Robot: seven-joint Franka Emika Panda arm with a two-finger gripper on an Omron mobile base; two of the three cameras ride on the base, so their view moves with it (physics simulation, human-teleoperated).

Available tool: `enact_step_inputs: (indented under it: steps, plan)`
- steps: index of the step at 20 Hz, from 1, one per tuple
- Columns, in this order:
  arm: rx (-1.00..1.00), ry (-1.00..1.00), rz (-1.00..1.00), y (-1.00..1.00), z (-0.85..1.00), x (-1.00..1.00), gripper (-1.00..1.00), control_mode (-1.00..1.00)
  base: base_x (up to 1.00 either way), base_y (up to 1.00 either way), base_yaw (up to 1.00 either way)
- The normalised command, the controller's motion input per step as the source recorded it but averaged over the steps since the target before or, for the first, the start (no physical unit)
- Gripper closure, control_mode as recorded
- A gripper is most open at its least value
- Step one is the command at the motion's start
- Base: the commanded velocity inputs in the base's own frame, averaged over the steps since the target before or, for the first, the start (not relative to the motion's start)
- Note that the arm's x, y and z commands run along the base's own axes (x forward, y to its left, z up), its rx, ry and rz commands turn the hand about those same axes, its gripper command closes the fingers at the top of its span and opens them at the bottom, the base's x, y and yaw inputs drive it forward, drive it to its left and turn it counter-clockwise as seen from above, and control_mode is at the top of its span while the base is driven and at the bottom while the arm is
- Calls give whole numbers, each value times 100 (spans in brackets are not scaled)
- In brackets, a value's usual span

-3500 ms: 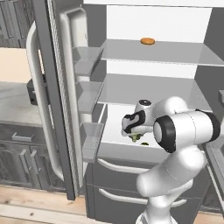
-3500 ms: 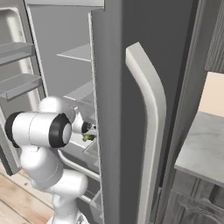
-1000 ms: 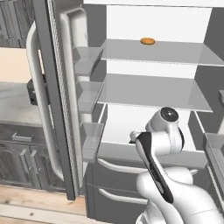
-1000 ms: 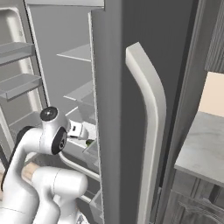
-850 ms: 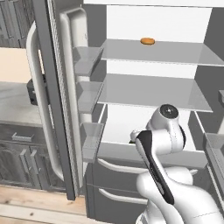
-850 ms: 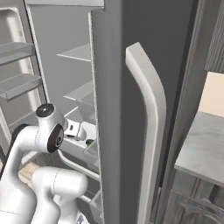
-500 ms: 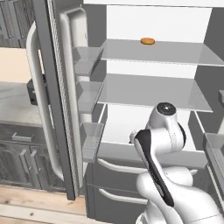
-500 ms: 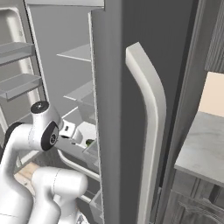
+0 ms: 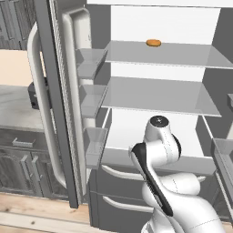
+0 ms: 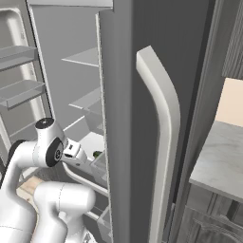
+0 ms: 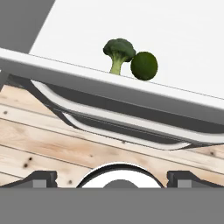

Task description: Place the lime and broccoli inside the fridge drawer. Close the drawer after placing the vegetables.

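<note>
End effector (image 11: pixel 112 175) faces broccoli (image 11: pixel 117 52) touching lime (image 11: pixel 144 65) (curved handles (image 11: pixel 109 127) below).

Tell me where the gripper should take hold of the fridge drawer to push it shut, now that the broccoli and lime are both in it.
Judging from the hand view, best meet the fridge drawer at its pale front lip, from the room side. That lip is a long straight edge facing the gripper, with the broccoli and lime behind it. Contact mid-width so it slides in squarely.
</note>
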Motion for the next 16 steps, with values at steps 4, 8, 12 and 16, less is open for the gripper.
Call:
enact_step_inputs:
  steps: [4,8,12,16]
  plan:
    - [0,0,0,0,-78,33,-100,-100,0,0,0]
    - [0,0,0,-15,-63,43,-100,-100,0,0,0]
    - [1,0,0,-20,-50,59,-100,-100,0,0,0]
    - [4,0,0,-26,-44,78,-100,-100,0,0,0]
